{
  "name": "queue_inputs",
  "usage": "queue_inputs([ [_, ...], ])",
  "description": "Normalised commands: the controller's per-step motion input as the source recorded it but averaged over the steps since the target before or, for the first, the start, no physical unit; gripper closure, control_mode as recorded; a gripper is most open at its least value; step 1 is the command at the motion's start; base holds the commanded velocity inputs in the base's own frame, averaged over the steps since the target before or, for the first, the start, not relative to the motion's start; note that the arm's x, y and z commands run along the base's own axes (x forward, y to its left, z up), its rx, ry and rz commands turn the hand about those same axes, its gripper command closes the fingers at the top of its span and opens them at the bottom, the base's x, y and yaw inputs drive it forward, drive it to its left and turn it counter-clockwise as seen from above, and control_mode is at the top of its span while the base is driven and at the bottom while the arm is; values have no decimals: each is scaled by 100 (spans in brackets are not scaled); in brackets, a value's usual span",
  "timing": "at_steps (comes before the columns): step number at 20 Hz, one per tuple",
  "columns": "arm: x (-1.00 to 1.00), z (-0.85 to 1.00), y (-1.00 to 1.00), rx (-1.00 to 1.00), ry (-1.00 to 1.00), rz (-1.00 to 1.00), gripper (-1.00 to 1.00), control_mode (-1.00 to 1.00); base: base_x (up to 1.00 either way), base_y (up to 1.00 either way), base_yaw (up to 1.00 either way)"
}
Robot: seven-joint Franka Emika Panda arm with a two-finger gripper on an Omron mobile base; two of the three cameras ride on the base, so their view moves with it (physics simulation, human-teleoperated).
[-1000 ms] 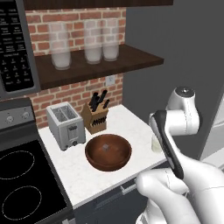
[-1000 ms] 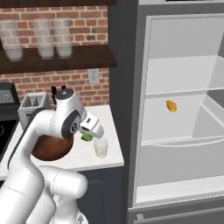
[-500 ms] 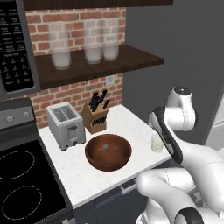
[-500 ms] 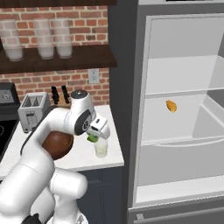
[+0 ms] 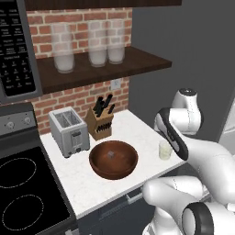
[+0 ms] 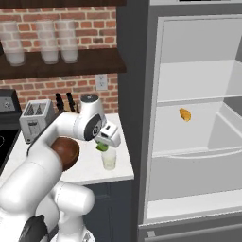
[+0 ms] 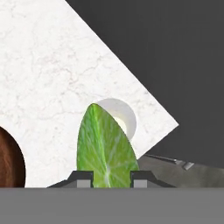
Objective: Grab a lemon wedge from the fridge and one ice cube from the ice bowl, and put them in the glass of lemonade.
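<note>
Hand view: the gripper [image 7: 111,178] pinches the lemon wedge [image 7: 106,148] between its two fingertips at the bottom centre — the wedge's long axis runs up the frame, its pointed end toward the top, leaning slightly left. Just behind that tip, partly covered, sits the round mouth of the glass of lemonade [image 7: 120,114] on the white marble counter [image 7: 57,87], whose corner juts to the right against the dark side of the fridge. A curve of the ice bowl [image 7: 9,159] shows at the lower left edge.

In the right base view the gripper [image 6: 105,144] hangs just over the glass [image 6: 109,159] at centre, the green wedge [image 6: 101,147] between them. Further back stand a toaster [image 6: 35,119], a knife block [image 6: 65,101] and a brick wall [image 6: 52,87] — frosted jars [image 6: 42,41] on a shelf at upper left. The fridge [image 6: 198,118] stands open at right, an orange piece [image 6: 185,114] on its shelf.
</note>
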Motion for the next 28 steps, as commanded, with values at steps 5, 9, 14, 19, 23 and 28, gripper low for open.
queue_inputs([
  [5,5,-31,0,0,3,0,100,-100,0,0,0],
  [9,0,-26,0,0,5,0,100,-100,0,0,0],
  [14,0,-22,0,0,0,0,100,-100,0,0,0],
  [19,9,-11,0,0,0,0,100,-100,0,0,0],
  [23,23,0,0,0,0,0,100,-100,0,0,0],
  [28,22,0,0,0,0,0,100,-100,0,0,0],
])
